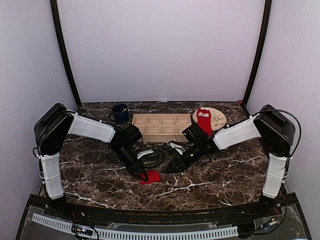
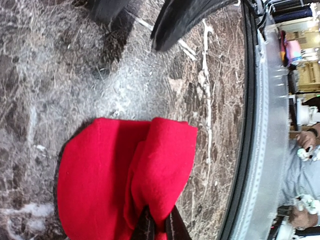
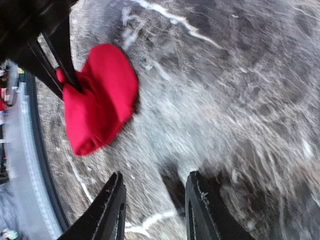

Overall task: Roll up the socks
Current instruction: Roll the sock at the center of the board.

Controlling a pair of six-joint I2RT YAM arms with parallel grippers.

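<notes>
1. Sock (image 1: 151, 177): red, folded into a loose lump, lies on the marble table (image 1: 230, 175) at near centre, just ahead of the gap between the two arm bases.
2. One flap is doubled over the rest. The roll looks part done, not tight.
3. Long axis: the lump looks a bit wider left-right than near-far in the top view, but it is too bunched to be sure.
4. Left claw (image 2: 160, 227): clenched on the folded edge at the sock's left side, red cloth pinched between the tips.
5. Right claw (image 3: 157, 210): released, jaws apart with nothing between them, hanging over bare marble.
6. Key relation: the sock lies just left of and slightly nearer than the right claw, close but not touching. The left arm already has it, so the right one has to come leftward to help.
7. Second sock (image 1: 203, 120): red with white print, draped over the plate (image 1: 218, 119) at far right, well apart from both claws and unrolled.
8. Tray (image 1: 160, 139): far centre, the compartments that show are bare.
9. Mug (image 1: 120, 113): far left, beside the tray.
10. Cables (image 1: 156, 156): between the tray and the claws, not on the right claw's path to the sock.
11. Likely snag: the left claw's fingers crowd the sock's left edge.
</notes>
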